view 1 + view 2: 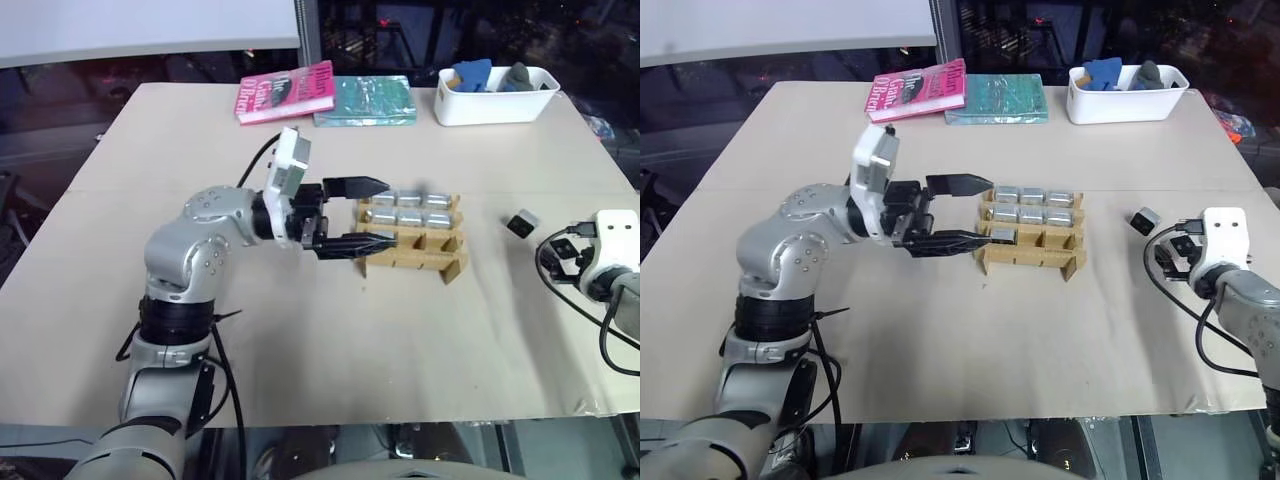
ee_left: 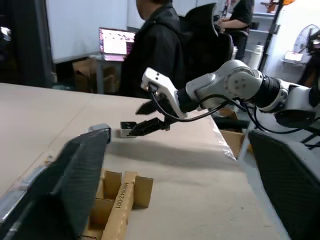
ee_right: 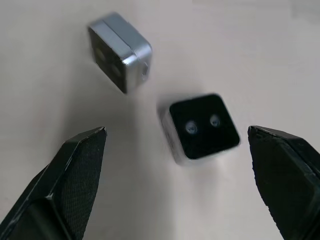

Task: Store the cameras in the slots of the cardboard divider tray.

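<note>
You've got silver-grey rounded arm joints, black cables looped at both wrists, a white camera block on each. Left hand (image 1: 368, 214) and right hand (image 2: 150, 118): 2 black tapered fingers, ribbed pads.

Left gripper (image 1: 368, 213) open beside tray (image 1: 455, 266); cameras (image 1: 410, 208) apparently slotted.

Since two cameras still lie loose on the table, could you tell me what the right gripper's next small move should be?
Probably lower the open right gripper onto the nearer camera, which lies between its fingers with its black lens face up, then close.
</note>
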{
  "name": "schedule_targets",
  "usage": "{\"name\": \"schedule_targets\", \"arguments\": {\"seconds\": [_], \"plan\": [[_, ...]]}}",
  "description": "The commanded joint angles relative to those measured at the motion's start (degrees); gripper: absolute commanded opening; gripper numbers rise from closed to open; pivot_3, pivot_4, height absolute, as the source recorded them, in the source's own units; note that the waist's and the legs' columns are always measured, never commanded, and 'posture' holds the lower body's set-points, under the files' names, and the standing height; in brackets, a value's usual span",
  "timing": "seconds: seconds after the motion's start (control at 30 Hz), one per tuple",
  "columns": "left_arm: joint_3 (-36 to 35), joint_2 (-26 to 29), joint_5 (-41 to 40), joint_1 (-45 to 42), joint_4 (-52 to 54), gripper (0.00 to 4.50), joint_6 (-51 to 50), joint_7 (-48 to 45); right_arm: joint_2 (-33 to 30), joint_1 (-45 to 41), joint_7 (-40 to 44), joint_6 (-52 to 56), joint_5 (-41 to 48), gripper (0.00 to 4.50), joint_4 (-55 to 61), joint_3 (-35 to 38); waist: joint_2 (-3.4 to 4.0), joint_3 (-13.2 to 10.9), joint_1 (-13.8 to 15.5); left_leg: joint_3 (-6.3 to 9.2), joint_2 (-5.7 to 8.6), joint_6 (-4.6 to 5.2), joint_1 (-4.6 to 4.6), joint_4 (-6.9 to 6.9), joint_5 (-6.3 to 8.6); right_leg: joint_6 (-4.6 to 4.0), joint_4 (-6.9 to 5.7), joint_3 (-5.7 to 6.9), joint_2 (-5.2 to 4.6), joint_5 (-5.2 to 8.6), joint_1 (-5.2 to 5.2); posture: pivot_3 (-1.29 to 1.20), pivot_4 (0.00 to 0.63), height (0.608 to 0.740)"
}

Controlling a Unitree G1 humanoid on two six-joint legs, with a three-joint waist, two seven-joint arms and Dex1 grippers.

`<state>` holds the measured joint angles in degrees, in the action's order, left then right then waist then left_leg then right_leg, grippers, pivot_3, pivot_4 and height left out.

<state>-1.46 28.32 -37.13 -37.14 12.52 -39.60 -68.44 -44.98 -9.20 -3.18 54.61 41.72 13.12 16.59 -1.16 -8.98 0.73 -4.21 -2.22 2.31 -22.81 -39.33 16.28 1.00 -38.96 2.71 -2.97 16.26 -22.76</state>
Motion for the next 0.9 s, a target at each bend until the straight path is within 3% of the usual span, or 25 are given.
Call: {"name": "schedule_targets", "arguments": {"seconds": [0.03, 0.23, 0.33, 0.47, 0.5, 0.77, 0.9], "plan": [[-0.52, 1.31, -1.0, 1.46, 3.11, 4.47, 0.88, 1.42, -0.18, -3.0, 2.74, 0.76, -1.8, 4.5, -3.33, 2.3, 0.0, 0.0, -0.03, 0.0, 0.0, 0.0, 0.0, 0.0, 0.0, 0.01, 0.0, 0.0, 0.01, -0.01, 0.0, 0.0, 0.15, 0.74], [-0.55, 1.71, -2.46, 2.83, 4.76, 4.47, 0.73, 3.38, 0.1, -6.94, 6.75, 1.58, -4.77, 4.5, -9.45, 1.04, 0.0, 0.0, 0.04, 0.0, -0.01, 0.0, 0.0, 0.01, 0.0, 0.0, 0.01, -0.01, 0.03, -0.01, 0.0, 0.0, 0.15, 0.74], [-0.5, 1.9, -2.75, 3.1, 5.18, 4.5, 0.86, 4.17, -0.05, -8.63, 8.85, 1.66, -6.5, 3.76, -12.75, 0.08, 0.0, 0.0, -0.01, -0.01, 0.0, 0.0, 0.0, 0.01, 0.0, 0.0, 0.01, -0.01, 0.02, -0.01, 0.0, 0.0, 0.15, 0.74], [-0.57, 2.27, -3.04, 3.44, 5.3, 4.5, 0.71, 5.18, -1.69, -8.7, 13.05, 2.02, -9.62, 1.92, -13.77, -2.79, 0.0, 0.0, -0.03, -0.01, -0.01, 0.0, 0.01, 0.02, 0.0, 0.0, 0.01, -0.01, 0.04, -0.01, 0.0, 0.0, 0.15, 0.74], [-0.61, 2.27, -3.06, 3.47, 5.3, 4.5, 0.51, 5.78, -1.97, -8.36, 14.24, 2.08, -10.09, 1.73, -13.41, -3.34, 0.0, 0.0, -0.03, -0.01, -0.01, 0.0, 0.01, 0.02, 0.0, 0.0, 0.01, -0.02, 0.03, -0.01, 0.0, 0.0, 0.15, 0.74], [0.22, 1.92, -3.48, 2.37, 3.74, 4.5, -0.52, 7.96, -1.64, -6.53, 18.47, 1.44, -12.65, 1.73, -9.64, -2.36, 0.0, 0.0, 0.0, 0.0, -0.02, 0.0, 0.01, 0.03, 0.0, 0.0, 0.02, -0.01, 0.02, -0.01, 0.0, 0.0, 0.15, 0.74], [0.38, -0.48, -3.48, 0.73, 2.38, 4.5, -1.98, 11.86, -2.57, -2.0, 20.96, -0.45, -11.11, 1.73, 3.47, 1.86, 0.03, -0.01, 0.13, 0.04, -0.02, 0.0, -0.01, 0.04, 0.0, 0.0, 0.02, 0.02, 0.02, -0.01, 0.0, 0.0, 0.15, 0.74]]}}
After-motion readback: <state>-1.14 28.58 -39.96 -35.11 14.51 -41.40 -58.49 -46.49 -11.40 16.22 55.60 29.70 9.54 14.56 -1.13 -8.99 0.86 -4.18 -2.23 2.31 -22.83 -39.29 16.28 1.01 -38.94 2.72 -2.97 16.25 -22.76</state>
